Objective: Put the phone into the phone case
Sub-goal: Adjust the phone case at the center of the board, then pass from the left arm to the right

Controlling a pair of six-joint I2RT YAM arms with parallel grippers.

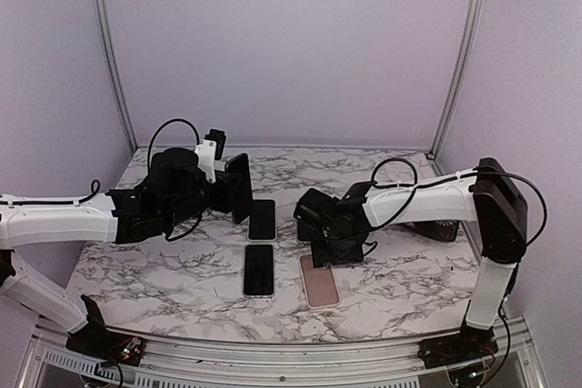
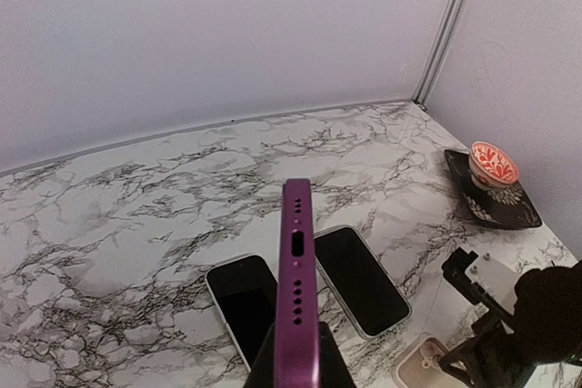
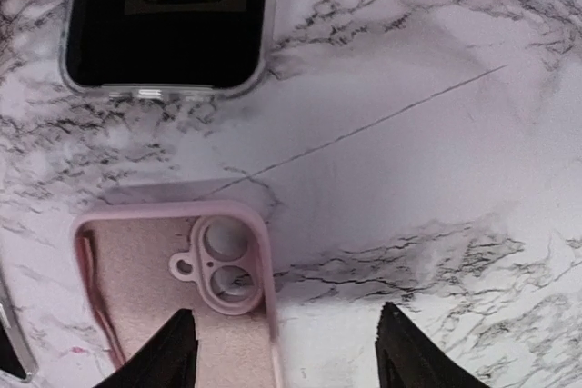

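Top external view: the left gripper (image 1: 225,190) is clamped on the purple phone (image 1: 241,188). It holds the phone on edge above the table (image 1: 164,261), port edge facing the wrist camera. A far cased phone (image 1: 262,219) and a near cased phone (image 1: 259,270) lie flat. To their right the pink phone case (image 1: 319,281) lies empty, hollow side up, its long axis running near to far. Its far end is under the right gripper (image 1: 323,244), whose fingers are apart.

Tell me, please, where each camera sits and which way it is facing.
Top view: high behind the arm bases, looking down on the table; left arm and right arm show.
Left wrist: faces the back wall across the table; left gripper clamps a purple phone.
Right wrist: looks straight down at the pink case; open right gripper at bottom.
Shared: all three show the pink case.
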